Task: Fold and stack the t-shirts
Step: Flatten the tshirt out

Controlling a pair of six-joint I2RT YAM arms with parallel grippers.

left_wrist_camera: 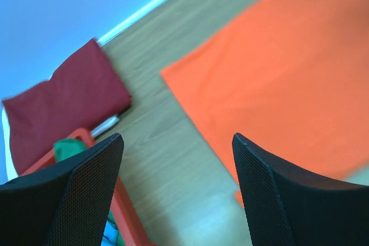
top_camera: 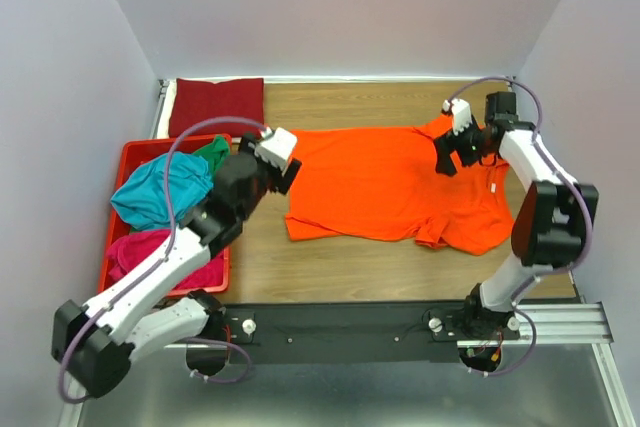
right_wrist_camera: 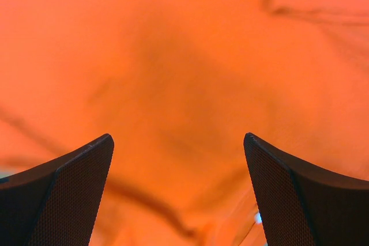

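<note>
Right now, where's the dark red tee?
Top view: the dark red tee lies folded in the far-left corner of the table, just behind the red crate, left of the spread orange tee.

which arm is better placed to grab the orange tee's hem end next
Left, likely: the open left claw hangs by the hem corner of the bright orange cloth t-shirt; the right claw, also open, is over the sleeve end.
</note>
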